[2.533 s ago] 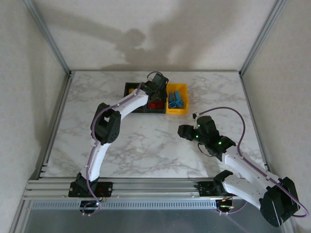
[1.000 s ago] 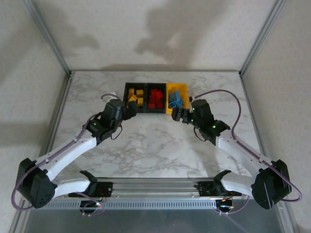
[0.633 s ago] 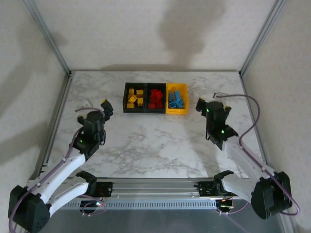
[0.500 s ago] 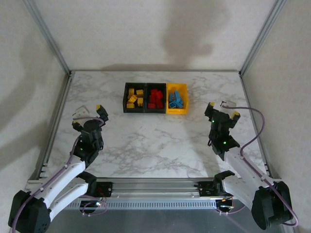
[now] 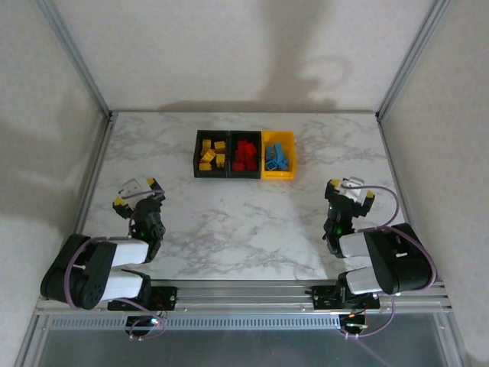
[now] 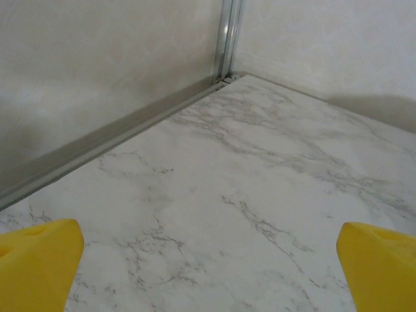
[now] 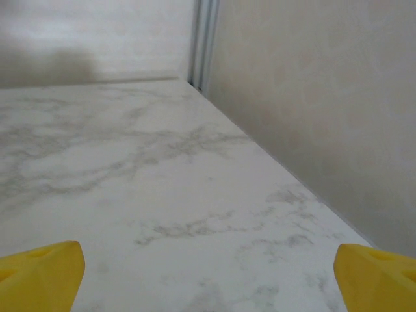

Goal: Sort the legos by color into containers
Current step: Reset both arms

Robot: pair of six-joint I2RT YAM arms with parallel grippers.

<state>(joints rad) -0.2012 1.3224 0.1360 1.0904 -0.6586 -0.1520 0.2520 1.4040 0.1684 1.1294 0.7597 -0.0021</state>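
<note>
- Both arms are folding back: the left gripper (image 5: 134, 193) and right gripper (image 5: 351, 189), up by the containers (image 5: 228, 175) a second ago, are now hovering over the table's (image 5: 244, 222) left and right sides.
- Both pincers are standing spread wide, pinching nothing.
- The legos are lying sorted at the far side: yellow legos (image 5: 210, 154) in the left black bin, red legos (image 5: 244, 155) in the middle, blue legos (image 5: 276, 157) in the yellow bin.
- Bare marble is stretching between arms and bins.
</note>
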